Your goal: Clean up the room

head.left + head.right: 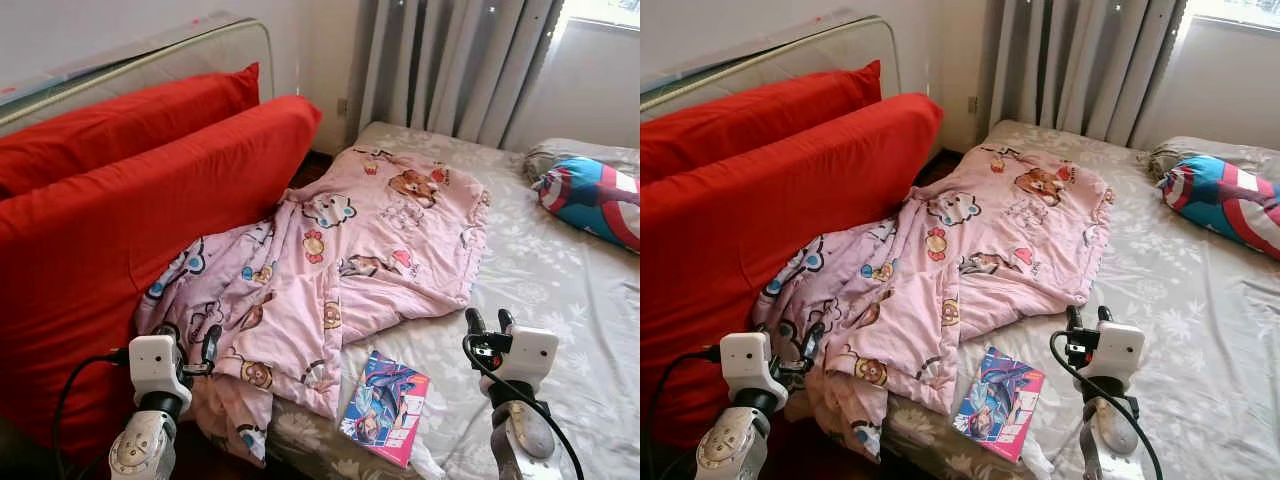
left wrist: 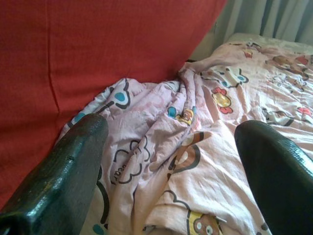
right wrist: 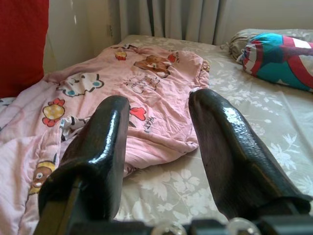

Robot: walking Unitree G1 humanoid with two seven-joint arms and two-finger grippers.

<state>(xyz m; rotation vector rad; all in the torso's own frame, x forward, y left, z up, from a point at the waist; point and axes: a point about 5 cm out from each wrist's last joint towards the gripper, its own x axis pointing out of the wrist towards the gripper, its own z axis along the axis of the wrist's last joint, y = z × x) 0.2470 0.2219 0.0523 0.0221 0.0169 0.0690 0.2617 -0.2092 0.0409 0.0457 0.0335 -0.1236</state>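
Pink blanket [image 1: 330, 270]: crumpled across bed [image 1: 560, 290], spilling against red cushion [image 1: 130, 220]. Book [image 1: 387, 405]: near bed edge. Left gripper [image 1: 190, 345], right gripper [image 1: 490, 322]: fingers apart, holding nothing.

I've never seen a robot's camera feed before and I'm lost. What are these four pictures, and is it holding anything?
A humanoid robot is standing at a bed. Two pictures come from its head, looking down; two from its wrists, looking along each gripper's black fingers. The left gripper hovers open over the crumpled pink cartoon-print blanket, beside large red cushions. The right gripper is open above the grey floral bedsheet. Neither holds anything. A colourful comic book lies at the bed's edge, and a blue-and-red pillow lies near the grey curtains.
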